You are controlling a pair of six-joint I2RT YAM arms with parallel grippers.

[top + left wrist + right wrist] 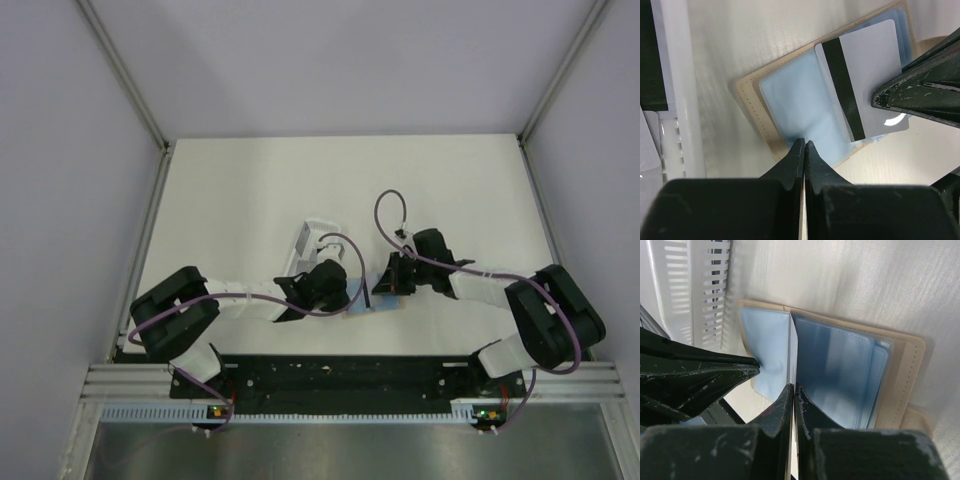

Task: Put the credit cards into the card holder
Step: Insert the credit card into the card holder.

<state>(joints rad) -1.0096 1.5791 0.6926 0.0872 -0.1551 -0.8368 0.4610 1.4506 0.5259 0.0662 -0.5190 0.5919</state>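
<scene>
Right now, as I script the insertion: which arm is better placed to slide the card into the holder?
Right, I judge. The right gripper is shut on the striped credit card above the open card holder; the left gripper, shut, sits with tips at its blue lining.

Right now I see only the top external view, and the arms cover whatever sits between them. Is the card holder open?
Observer: Yes. The card holder lies open and flat, light blue inside facing up.
Operator: Does the right gripper have a card?
Observer: Yes. The right gripper is shut on a credit card with a black stripe, held over the holder.
Operator: And the left?
Observer: The left gripper is shut, holding nothing, with its tips at the holder's blue lining.
</scene>
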